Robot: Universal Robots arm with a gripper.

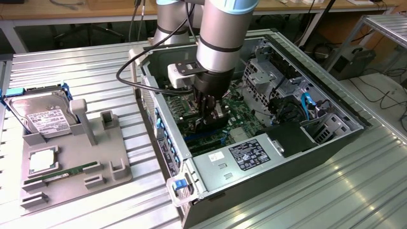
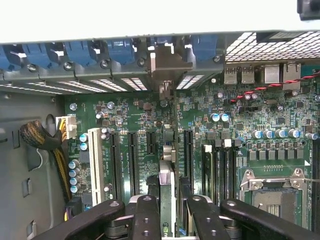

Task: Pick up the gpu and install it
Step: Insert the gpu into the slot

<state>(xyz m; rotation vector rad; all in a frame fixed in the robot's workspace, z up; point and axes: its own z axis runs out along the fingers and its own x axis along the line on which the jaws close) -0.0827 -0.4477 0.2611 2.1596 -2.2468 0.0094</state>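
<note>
**GPU SEATING: MISALIGNMENT HAZARD**

If lowered off-line, the gpu [image 2: 167, 185] could strike the motherboard [image 2: 280, 120] beside the slots [image 2: 188, 150], or its bracket [image 2: 167, 59] could catch the rear frame [image 2: 50, 80]. A tilt in the grip would cause either. The pincer [image 1: 210, 112] stood partly closed, its fingers [image 2: 145, 217] clamping the card edge-on. The gpu sat inside the case [image 1: 286, 191], at the exterior view's centre, above the slots. Contact could not be told.

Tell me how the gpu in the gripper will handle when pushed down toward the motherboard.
The gpu is a thin card seen edge-on, so probably stiff lengthwise yet apt to tilt sideways. Its metal bracket sits at one end, likely making that end heavier. The gripper pinches its flat faces, so it may slip under force.
</note>
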